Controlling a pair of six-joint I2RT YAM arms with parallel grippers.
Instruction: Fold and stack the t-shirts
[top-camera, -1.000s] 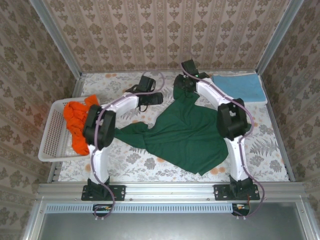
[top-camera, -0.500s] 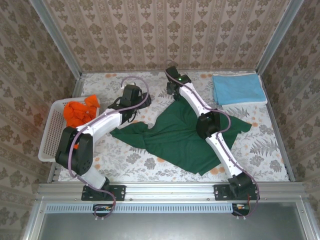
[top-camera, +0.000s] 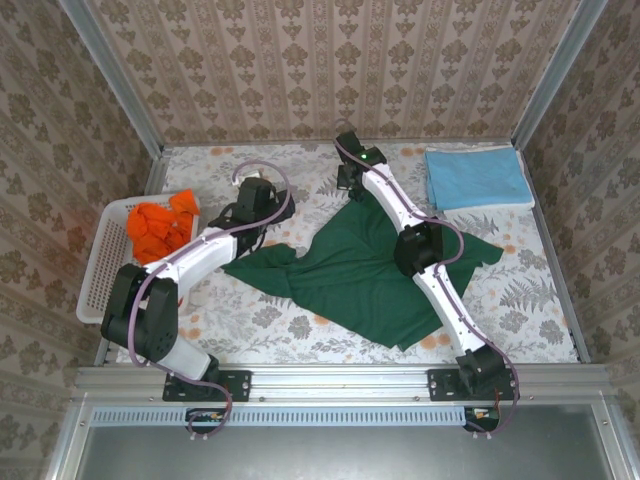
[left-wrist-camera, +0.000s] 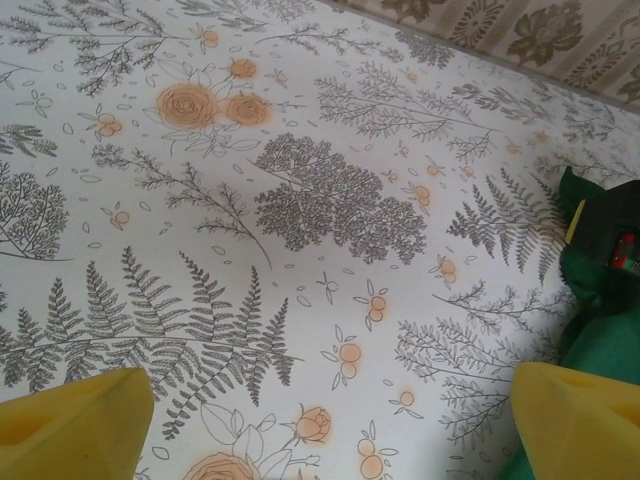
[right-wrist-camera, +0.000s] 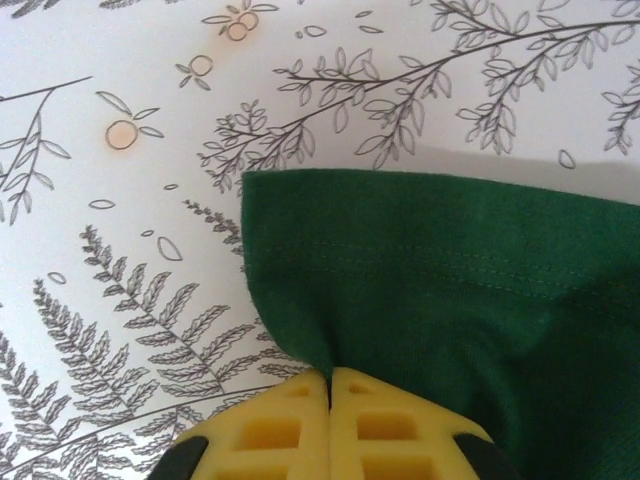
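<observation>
The counter (top-camera: 540, 290) wears a pale cloth printed with ferns and small orange flowers. Damask wallpaper (top-camera: 340, 60) closes it in on three sides between metal posts (top-camera: 110, 75). The right hand (right-wrist-camera: 330, 385) is pinched fully shut on a hemmed corner of the dark green t-shirt (top-camera: 370, 270), and the rest of the shirt spreads behind it toward its base. The folded light blue t-shirt (top-camera: 477, 178) lies well off to its right. The left hand (left-wrist-camera: 325, 425) gapes wide over bare print, holding nothing, with green cloth just to its right. To its left, orange t-shirts (top-camera: 160, 228) are heaped in a white basket (top-camera: 100, 285).
</observation>
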